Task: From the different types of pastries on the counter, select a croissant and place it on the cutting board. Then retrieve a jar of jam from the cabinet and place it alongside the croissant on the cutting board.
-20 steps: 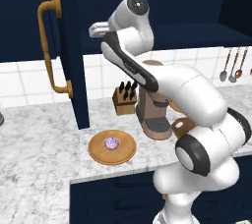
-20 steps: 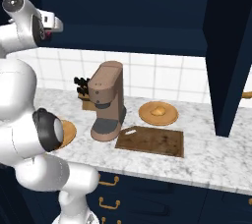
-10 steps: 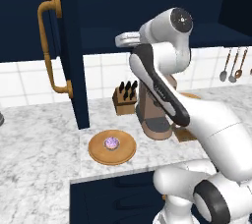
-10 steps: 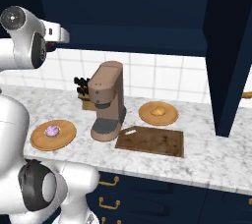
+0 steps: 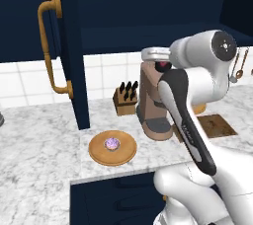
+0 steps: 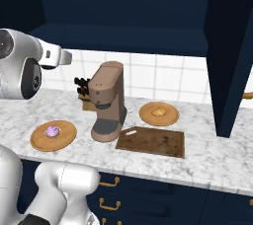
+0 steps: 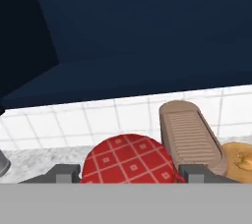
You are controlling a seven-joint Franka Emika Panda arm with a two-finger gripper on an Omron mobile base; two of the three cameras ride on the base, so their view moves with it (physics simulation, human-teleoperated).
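A red, checker-topped jar of jam (image 7: 129,160) sits clamped between the two dark fingertips (image 7: 63,174) of the end effector (image 7: 129,175), seen from above in the hand view. Beyond it stands a brown coffee machine (image 6: 107,101) on the marbled table (image 6: 207,157). The dark cutting board (image 6: 152,141) lies bare just right of the machine, while the croissant (image 6: 158,111) rests on a round wooden plate (image 6: 158,114) behind the board. Left of the machine, a purple-topped cake (image 6: 52,131) occupies a second plate (image 6: 53,136). The navy cabinet (image 5: 64,46) door stands open, brass handle (image 5: 49,46) showing.
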